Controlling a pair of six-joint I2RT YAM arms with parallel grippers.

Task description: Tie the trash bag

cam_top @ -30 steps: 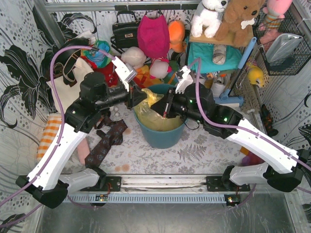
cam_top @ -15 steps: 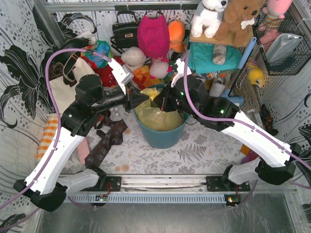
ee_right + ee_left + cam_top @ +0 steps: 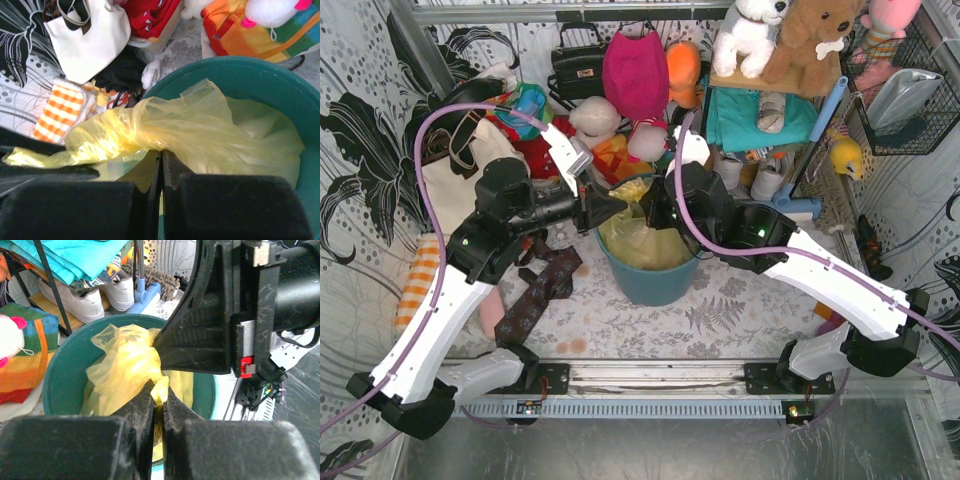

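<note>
Pinching the trash bag (image 3: 638,238) over the leaf-print table's (image 3: 725,300) bin (image 3: 650,285) are left gripper (image 3: 159,392) and, seemingly, right gripper (image 3: 161,155).

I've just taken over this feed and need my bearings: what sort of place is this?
Likely a staged household storage corner: plush toys on a shelf, sneakers on a rack, and a teal bin holding the trash bag.

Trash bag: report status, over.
Left gripper shut on trash bag, at its gathered top. Right gripper shut on it too. Bag in teal bin, no knot visible. Nothing in the way.
</note>
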